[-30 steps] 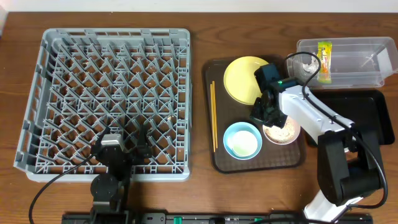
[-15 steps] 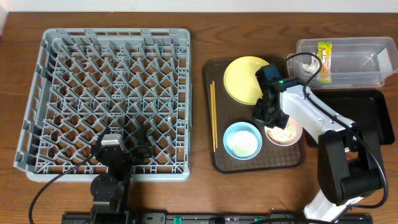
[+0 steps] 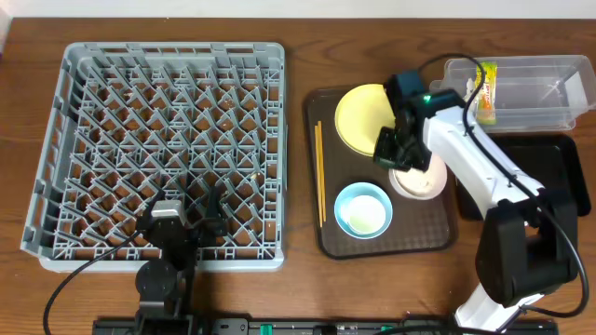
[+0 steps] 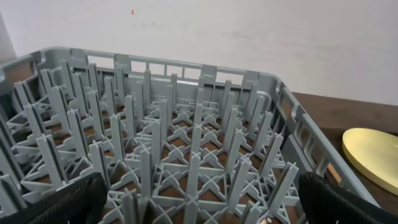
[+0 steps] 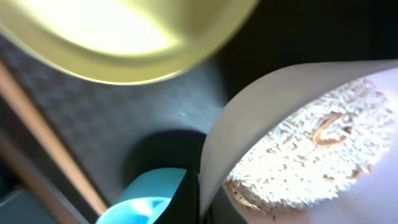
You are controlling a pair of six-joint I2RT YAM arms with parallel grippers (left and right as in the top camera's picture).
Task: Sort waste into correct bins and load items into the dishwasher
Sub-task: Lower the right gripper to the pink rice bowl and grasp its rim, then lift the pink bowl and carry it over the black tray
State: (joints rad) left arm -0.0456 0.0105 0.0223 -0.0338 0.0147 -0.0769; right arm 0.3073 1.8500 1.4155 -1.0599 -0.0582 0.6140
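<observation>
My right gripper (image 3: pixel 396 154) is shut on the rim of the white bowl (image 3: pixel 419 181), which it holds tilted over the brown serving tray (image 3: pixel 328 228). In the right wrist view the bowl's wall (image 5: pixel 261 118) sits in the right gripper (image 5: pixel 202 199), and whitish rice scraps (image 5: pixel 311 149) cling inside the bowl. The yellow plate (image 3: pixel 358 116), light blue bowl (image 3: pixel 362 210) and chopsticks (image 3: pixel 318 172) lie on the serving tray. My left gripper (image 3: pixel 186 200) hangs open over the front of the grey dishwasher rack (image 3: pixel 158 93), its jaws empty (image 4: pixel 202 211).
A clear tub (image 3: pixel 549 98) at the back right holds the yellow-green snack wrapper (image 3: pixel 485 91). A shallow black tray (image 3: pixel 554 177) lies just in front of the tub. The right arm's base stands at the table's front right.
My right gripper has moved a little toward the far side with the white bowl, lifting and tilting it. The left arm has not moved.
</observation>
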